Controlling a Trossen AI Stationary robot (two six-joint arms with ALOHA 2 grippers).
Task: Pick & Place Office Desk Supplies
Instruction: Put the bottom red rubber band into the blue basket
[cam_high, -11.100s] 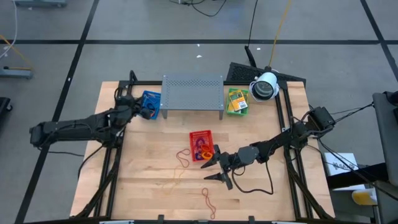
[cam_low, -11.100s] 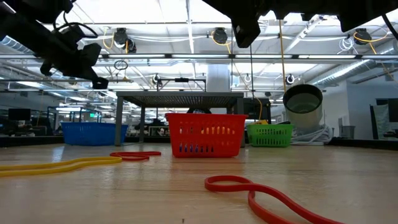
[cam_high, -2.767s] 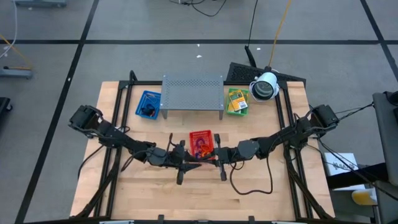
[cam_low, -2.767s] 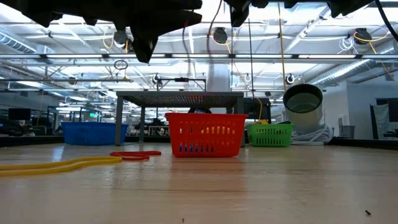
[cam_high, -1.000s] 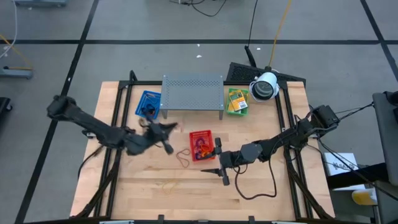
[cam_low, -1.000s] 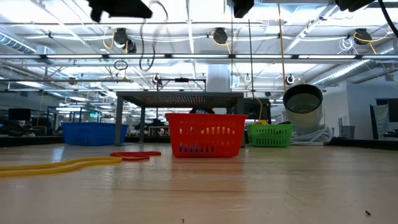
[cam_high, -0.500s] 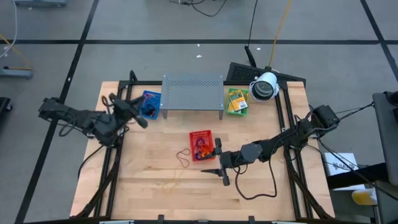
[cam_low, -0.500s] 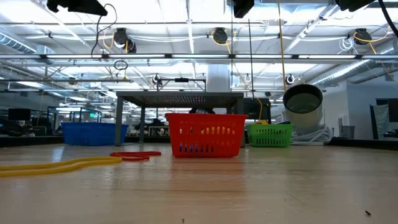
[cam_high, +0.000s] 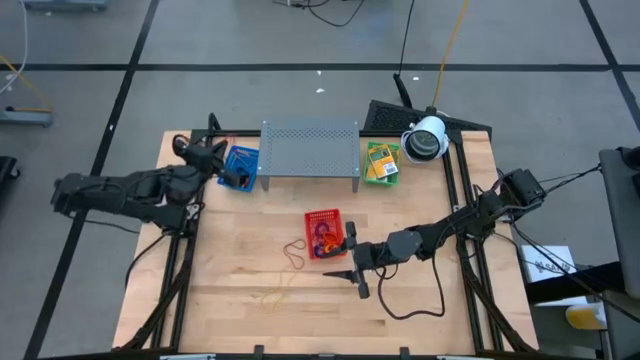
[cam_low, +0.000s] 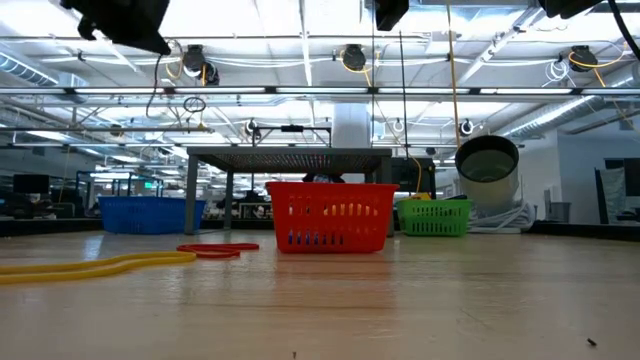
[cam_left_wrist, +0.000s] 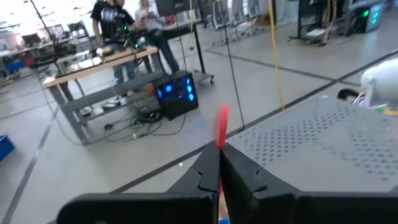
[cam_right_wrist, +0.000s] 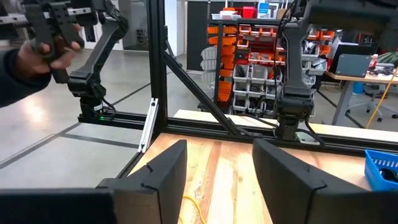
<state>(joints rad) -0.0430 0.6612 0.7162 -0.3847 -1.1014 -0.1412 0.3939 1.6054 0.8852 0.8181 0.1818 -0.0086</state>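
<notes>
My left gripper (cam_high: 216, 158) hangs at the far left, beside the blue basket (cam_high: 240, 167), shut on a red rubber band (cam_left_wrist: 222, 123). My right gripper (cam_high: 353, 260) hovers open just right of the red basket (cam_high: 323, 232), which holds several bands; nothing is between its fingers (cam_right_wrist: 166, 169). A red band (cam_high: 296, 252) and a yellow band (cam_high: 270, 297) lie flat on the wood. Yellow-and-green packets sit in the green basket (cam_high: 380, 162). My left gripper pinches the red rubber band between its two shut fingertips (cam_left_wrist: 210, 163). A short stretch of band (cam_left_wrist: 221, 127) sticks out past the tips. The fingers point roughly level, toward the grey rack. The band is carried clear of the table.
The grey perforated rack (cam_high: 310, 150) stands at the far middle, between the blue and green baskets. A white round device (cam_high: 425, 138) sits at the far right corner. Black frame rails run along both table sides. A person's hand (cam_right_wrist: 37, 56) holds a controller beyond the table.
My left gripper has swung from the table's middle, near the red basket, toward the far left edge and up to the blue basket. It has tipped up to nearly level and has closed on the red band.
</notes>
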